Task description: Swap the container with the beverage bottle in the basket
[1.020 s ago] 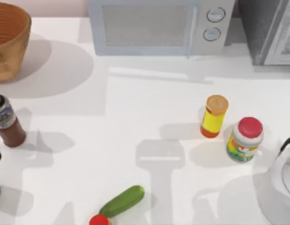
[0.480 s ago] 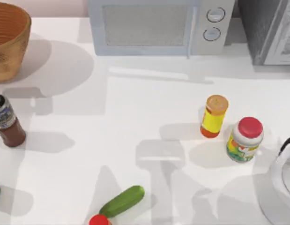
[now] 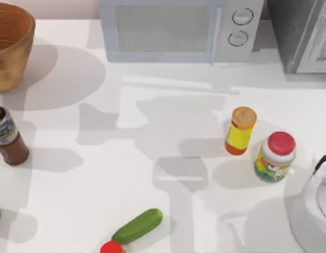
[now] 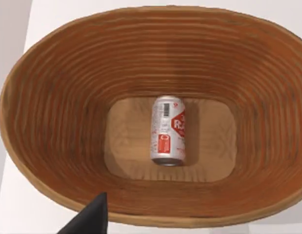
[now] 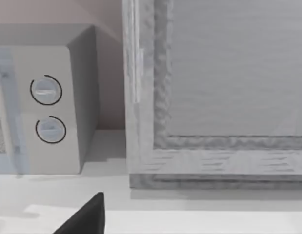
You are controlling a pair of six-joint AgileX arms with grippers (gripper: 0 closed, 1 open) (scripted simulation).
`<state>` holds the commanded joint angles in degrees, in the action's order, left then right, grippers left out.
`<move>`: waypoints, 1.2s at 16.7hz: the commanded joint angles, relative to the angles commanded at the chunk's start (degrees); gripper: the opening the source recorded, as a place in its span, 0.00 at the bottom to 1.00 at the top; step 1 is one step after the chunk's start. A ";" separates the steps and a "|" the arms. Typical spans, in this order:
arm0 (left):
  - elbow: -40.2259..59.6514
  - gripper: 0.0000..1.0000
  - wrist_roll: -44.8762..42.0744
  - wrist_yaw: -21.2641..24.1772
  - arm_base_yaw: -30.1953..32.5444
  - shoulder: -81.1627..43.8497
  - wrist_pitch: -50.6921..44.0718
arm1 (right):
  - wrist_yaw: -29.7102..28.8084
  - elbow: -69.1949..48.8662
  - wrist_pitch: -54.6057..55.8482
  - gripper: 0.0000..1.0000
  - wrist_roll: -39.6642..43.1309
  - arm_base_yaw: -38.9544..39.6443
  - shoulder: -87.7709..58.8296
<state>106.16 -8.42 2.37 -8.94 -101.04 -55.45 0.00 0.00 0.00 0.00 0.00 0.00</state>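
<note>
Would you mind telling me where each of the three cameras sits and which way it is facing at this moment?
Top view: above the table, looking down on the beverage bottle, basket, microwave; no arm visible.
Left wrist view: on the left arm, above the basket, looking in at the container lying on its side; a dark fingertip shows.
Right wrist view: on the right arm, facing the microwave and a grey cabinet; a dark fingertip shows.
Shared: basket, microwave.

The white, red-marked container (image 4: 168,130) lies on its side on the floor of the round wicker basket (image 3: 15,50) at the table's far left, while the brown, white-capped bottle (image 3: 7,138) stands upright nearer, outside it.
</note>
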 joint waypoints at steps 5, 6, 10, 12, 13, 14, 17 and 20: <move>27.96 1.00 -2.10 1.57 -1.52 -27.51 -14.92 | 0.00 0.00 0.00 1.00 0.00 0.00 0.00; 32.92 1.00 -2.46 1.86 -1.76 -32.37 -17.52 | 0.00 0.00 0.00 1.00 0.00 0.00 0.00; 49.40 1.00 -3.61 2.92 -2.42 -48.07 -25.85 | 0.00 0.00 0.00 1.00 0.00 0.00 0.00; 55.08 1.00 -3.99 3.33 -2.56 -53.30 -28.59 | 0.00 0.00 0.00 1.00 0.00 0.00 0.00; 57.26 1.00 -4.13 3.50 -2.60 -55.29 -29.62 | 0.00 0.00 0.00 1.00 0.00 0.00 0.00; 58.87 1.00 -4.23 3.62 -2.61 -56.75 -30.36 | 0.00 0.00 0.00 1.00 0.00 0.00 0.00; 60.12 1.00 -4.31 3.73 -2.62 -57.88 -30.92 | 0.00 0.00 0.00 1.00 0.00 0.00 0.00; 60.12 1.00 -4.31 3.73 -2.62 -57.88 -30.92 | 0.00 0.00 0.00 1.00 0.00 0.00 0.00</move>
<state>166.29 -12.73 6.10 -11.56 -158.92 -86.37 0.00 0.00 0.00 0.00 0.00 0.00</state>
